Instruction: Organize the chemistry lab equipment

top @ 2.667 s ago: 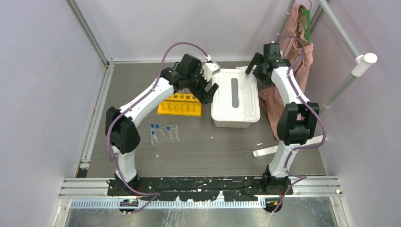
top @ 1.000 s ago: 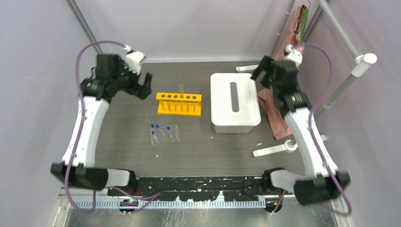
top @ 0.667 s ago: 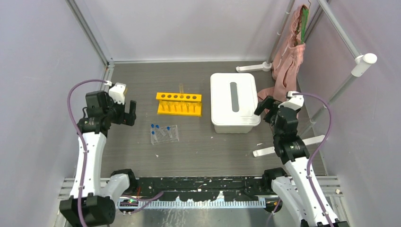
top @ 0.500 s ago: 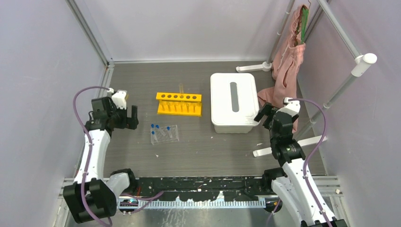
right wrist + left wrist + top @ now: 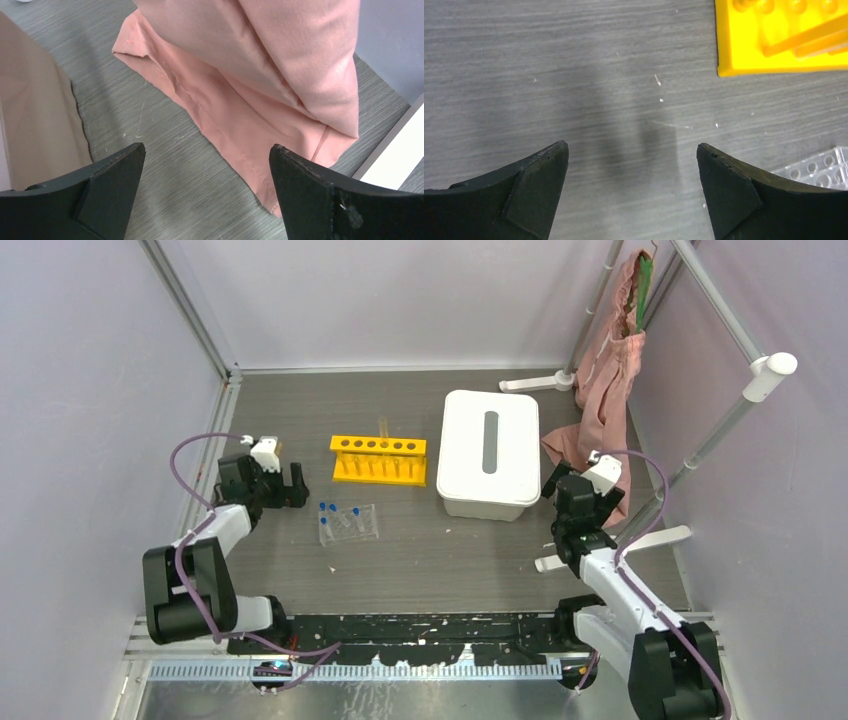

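The yellow rack (image 5: 380,460) stands mid-table, with a thin clear tube (image 5: 383,427) upright at its back edge. The clear tray (image 5: 348,523) with small blue-capped vials sits just in front of it. My left gripper (image 5: 298,487) is low, left of the rack and tray, open and empty. In the left wrist view this gripper (image 5: 631,146) is over bare table, with the rack (image 5: 784,40) at top right and the tray (image 5: 819,170) at lower right. My right gripper (image 5: 568,480) is open and empty beside the white box. The squeeze bottle, beakers and cup are out of view.
A white lidded box (image 5: 488,452) with a grey slot stands right of the rack. The pink cloth (image 5: 250,75) hangs down to the table ahead of my right gripper (image 5: 207,146). The white pole stand's base (image 5: 610,548) lies at the right.
Both arms have drawn back from the far side and folded low toward the near edge, grippers still open. The white box now sits slightly further left.
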Robot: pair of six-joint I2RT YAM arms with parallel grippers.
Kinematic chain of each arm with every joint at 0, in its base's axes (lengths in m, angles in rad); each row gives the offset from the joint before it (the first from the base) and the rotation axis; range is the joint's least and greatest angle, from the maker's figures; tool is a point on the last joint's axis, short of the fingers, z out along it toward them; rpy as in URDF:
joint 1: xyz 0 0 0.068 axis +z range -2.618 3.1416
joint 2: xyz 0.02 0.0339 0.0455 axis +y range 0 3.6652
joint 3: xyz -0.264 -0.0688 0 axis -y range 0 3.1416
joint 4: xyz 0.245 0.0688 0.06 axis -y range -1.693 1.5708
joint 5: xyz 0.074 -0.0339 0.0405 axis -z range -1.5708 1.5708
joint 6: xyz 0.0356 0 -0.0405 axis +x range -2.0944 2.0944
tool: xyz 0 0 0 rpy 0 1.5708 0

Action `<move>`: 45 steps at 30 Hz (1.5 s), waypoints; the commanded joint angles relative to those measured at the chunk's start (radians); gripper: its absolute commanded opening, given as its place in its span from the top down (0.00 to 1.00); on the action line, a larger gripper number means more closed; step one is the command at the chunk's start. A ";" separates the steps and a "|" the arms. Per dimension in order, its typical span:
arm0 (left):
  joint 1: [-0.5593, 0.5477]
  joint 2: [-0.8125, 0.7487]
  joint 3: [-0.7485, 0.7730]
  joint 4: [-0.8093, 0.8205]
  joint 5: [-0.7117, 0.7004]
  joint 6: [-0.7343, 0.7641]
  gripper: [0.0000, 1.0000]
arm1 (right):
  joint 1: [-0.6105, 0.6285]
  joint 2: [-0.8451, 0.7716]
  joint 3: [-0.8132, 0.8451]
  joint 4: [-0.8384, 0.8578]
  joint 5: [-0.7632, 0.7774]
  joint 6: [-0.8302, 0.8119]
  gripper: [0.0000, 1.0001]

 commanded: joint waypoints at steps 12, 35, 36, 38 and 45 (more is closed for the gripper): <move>-0.024 0.156 -0.025 0.485 0.031 -0.066 0.00 | -0.104 0.322 -0.081 0.640 -0.050 -0.149 0.00; -0.182 0.237 -0.233 0.944 -0.177 -0.096 0.00 | -0.149 0.657 -0.076 1.017 -0.241 -0.185 0.00; -0.182 0.266 -0.276 1.099 -0.177 -0.097 0.00 | -0.149 0.654 -0.074 1.005 -0.241 -0.183 0.00; -0.183 0.233 -0.277 1.060 -0.207 -0.101 0.00 | -0.149 0.650 -0.070 0.990 -0.241 -0.181 0.00; -0.185 0.242 -0.195 0.915 -0.261 -0.123 0.00 | -0.149 0.652 -0.013 0.887 -0.208 -0.161 0.00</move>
